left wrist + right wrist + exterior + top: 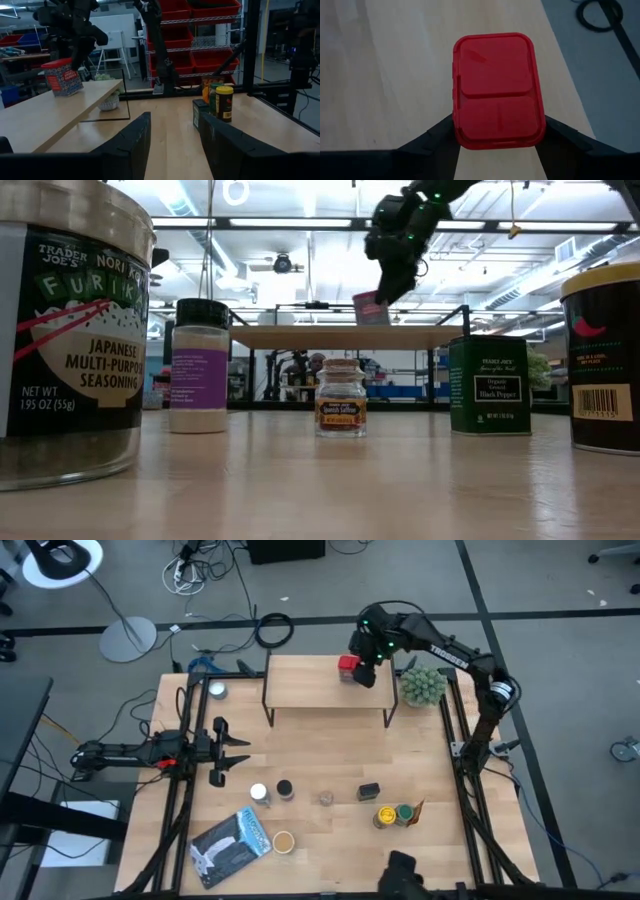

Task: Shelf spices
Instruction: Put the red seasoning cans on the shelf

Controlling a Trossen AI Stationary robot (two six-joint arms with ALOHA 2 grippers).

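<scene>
Wood shelf (310, 690) sits at the table's far edge. Right gripper (362, 658) is over its far right corner, fingers clamped on the red tin (347, 665), which looks tilted, probably being set down. Left gripper (236, 753) waits near the table's left edge, fingers spread, empty. Remaining spices (330, 802) line the near side.

Tin (347, 665) on shelf (310, 690), far-right end

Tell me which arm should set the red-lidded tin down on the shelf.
The right. Its tool already grips the red-lidded tin over the shelf, at its back right part. The left tool sits open and empty at the table's left side, away from the shelf.
</scene>
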